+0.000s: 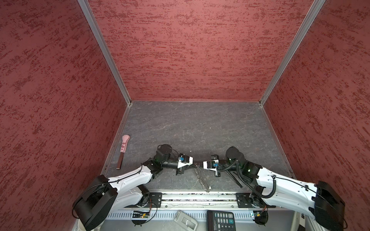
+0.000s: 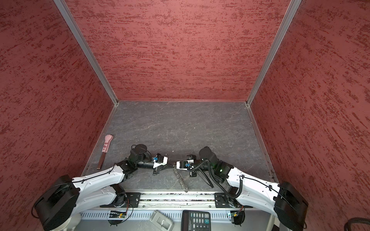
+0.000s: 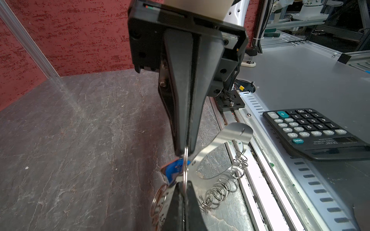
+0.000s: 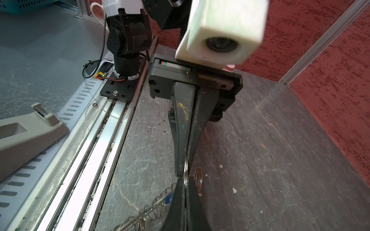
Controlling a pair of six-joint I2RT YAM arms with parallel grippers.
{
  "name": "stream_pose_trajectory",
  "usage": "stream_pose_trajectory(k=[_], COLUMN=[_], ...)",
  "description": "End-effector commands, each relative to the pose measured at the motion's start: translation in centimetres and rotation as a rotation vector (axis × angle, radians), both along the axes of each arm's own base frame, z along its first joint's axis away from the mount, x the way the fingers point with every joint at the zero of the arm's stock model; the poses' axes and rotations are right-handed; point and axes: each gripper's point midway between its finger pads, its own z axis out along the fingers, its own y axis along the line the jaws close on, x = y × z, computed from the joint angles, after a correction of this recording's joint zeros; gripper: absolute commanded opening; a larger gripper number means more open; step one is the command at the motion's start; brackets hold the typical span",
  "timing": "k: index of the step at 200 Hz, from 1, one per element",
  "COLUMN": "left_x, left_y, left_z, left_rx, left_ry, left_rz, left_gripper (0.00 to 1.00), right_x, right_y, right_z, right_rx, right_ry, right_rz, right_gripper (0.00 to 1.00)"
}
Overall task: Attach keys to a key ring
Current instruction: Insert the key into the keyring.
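Observation:
Both grippers meet tip to tip low over the grey table, near its front edge. In the left wrist view my left gripper (image 3: 184,185) and my right gripper (image 3: 185,153) are each shut on the same small silver ring (image 3: 185,168). The key, a blue tag (image 3: 174,168), hangs from that ring beside the tips. The key ring is a thin shiny band (image 3: 226,140) curving off toward the front rail, with a row of silver links (image 3: 220,190) along it. In both top views the links (image 1: 202,179) trail from the tips (image 2: 172,165) to the table's front edge.
A pink paw-tipped stick (image 1: 124,149) lies by the left wall. Past the metal rail (image 1: 196,197) at the table's front edge lie a black calculator (image 1: 221,220) and a grey tape dispenser (image 1: 185,221). Red walls close in three sides.

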Motion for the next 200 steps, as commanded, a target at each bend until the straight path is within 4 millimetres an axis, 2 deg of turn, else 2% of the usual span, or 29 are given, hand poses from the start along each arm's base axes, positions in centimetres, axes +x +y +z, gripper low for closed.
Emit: stream_pose_trajectory(k=[1,102,200], left_x=[1.0,1.7,2.7], left_y=[-0.8,-1.3,-1.7], left_z=[2.5,1.9,2.5], left_rx=[-0.046,0.034,0.075], left_ry=[-0.07,-0.077,-0.04], left_rz=[0.014,0.019,0.018], left_gripper=[0.0,0.0,0.0], right_x=[-1.4,-1.5,-0.9], right_y=[1.0,1.0,0.7], right_z=[1.5,2.5,3.3], right_rx=[0.03,0.045,0.058], right_ry=[-0.02,0.058,-0.043], right_rz=[0.086,0.071,0.05], right_gripper=[0.0,0.0,0.0])
